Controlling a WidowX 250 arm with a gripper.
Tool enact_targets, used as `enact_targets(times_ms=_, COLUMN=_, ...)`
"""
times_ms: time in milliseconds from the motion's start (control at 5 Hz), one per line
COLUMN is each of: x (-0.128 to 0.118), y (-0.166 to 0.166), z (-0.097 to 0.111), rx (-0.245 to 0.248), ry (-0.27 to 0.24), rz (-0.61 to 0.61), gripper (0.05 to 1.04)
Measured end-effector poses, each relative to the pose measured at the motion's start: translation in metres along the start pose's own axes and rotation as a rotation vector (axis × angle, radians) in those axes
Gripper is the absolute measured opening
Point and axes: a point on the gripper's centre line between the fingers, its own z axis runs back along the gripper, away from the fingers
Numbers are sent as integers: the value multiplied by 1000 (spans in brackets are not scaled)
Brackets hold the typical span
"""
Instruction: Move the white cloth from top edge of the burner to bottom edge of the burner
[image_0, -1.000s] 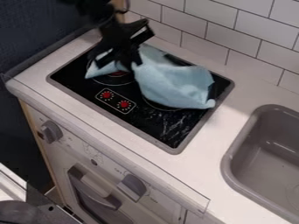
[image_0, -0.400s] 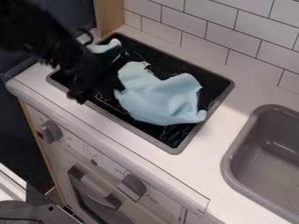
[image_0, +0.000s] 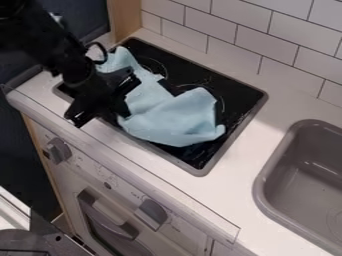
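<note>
The gripper (image_0: 101, 116) is over the left front edge of the burner, its two fingers spread apart. The cloth (image_0: 174, 117), pale blue rather than white here, lies crumpled across the black burner (image_0: 234, 95). It stretches from the burner's back left corner to near the front edge, with a bunched end toward the front right. One finger stands against or just in front of the cloth's left side; contact is unclear. The arm hides the area beside the burner's left corner.
A grey sink (image_0: 267, 175) is set into the white counter (image_0: 234, 187) at the right. White wall tiles (image_0: 257, 42) stand behind the burner, beside a wooden post (image_0: 125, 19). Oven knobs (image_0: 151, 212) are on the front panel below.
The gripper has come down and toward the front left edge of the burner. The cloth has shifted the same way, baring more of the burner's back and right side.
</note>
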Motion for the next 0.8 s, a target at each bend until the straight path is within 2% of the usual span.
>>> enact_targets(times_ms=200, x=-2, y=-6, z=6, rx=78, ry=4, rz=-61, gripper=452)
enact_targets(times_ms=400, x=0, y=-20, z=19, rx=128, ry=-6, rz=-132, gripper=761)
enact_targets(times_ms=600, x=1, y=-30, z=29, rx=191, ry=0, rz=-177, gripper=997)
enact_targets(times_ms=800, x=-3, y=-43, z=51, rx=240, ry=-17, rz=-187, gripper=1001)
